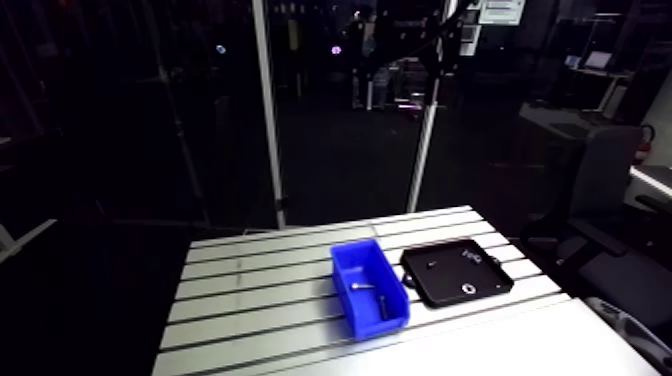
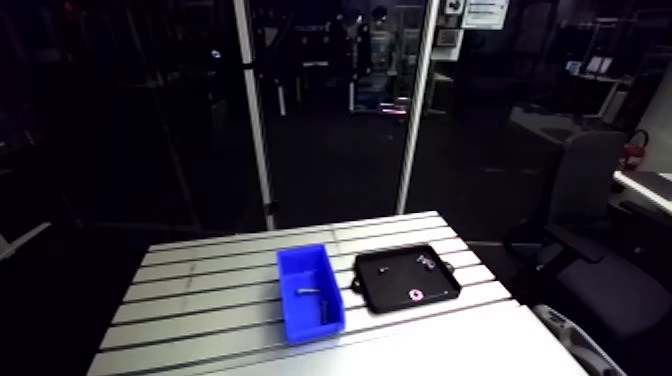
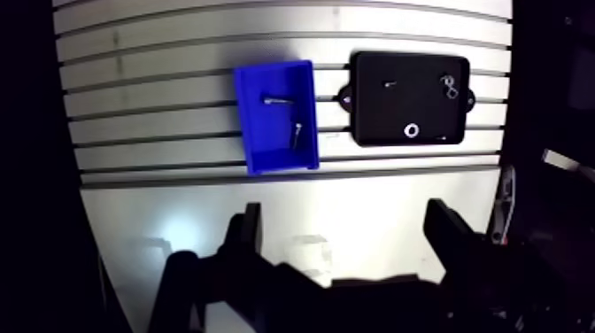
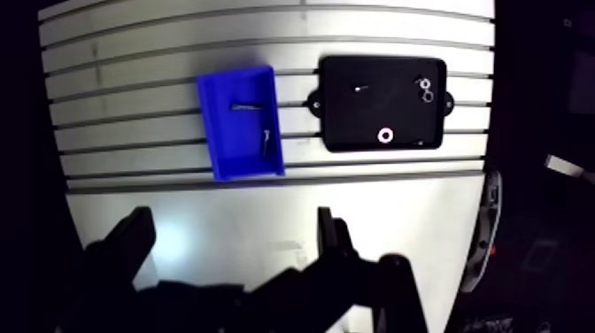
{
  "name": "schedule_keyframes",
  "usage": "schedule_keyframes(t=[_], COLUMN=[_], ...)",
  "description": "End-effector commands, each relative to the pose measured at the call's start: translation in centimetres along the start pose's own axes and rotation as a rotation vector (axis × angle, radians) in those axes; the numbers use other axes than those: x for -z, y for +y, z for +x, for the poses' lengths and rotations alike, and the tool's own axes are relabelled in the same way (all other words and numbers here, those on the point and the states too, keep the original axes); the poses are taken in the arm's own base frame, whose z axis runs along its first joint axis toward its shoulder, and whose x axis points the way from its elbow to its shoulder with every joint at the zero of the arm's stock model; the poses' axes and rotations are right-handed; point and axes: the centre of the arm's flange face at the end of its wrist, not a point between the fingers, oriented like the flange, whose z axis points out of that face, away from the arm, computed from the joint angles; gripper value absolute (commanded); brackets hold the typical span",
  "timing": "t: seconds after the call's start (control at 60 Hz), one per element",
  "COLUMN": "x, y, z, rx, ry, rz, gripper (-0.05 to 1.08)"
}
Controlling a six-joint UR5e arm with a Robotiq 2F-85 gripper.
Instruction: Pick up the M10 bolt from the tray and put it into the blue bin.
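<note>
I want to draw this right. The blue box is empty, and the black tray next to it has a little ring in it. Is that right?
Not quite: the blue bin is not empty. The wrist view shows a bolt and a second bolt lying in it. The rest is right: the black tray sits next to it, with a little ring in it.
</note>
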Motion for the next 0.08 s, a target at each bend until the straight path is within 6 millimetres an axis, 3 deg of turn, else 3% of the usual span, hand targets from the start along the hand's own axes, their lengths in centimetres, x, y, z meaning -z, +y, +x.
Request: schedule_keyframes(t=[0.017,0.083], x=[-0.18,-0.23], y=[-0.07,-0.08], z=[-0.01,-0.01], rx=[0.001,0.001], ry=[-0.002,-0.002], rz=[0.002,0.002], gripper=[0.01,0.01])
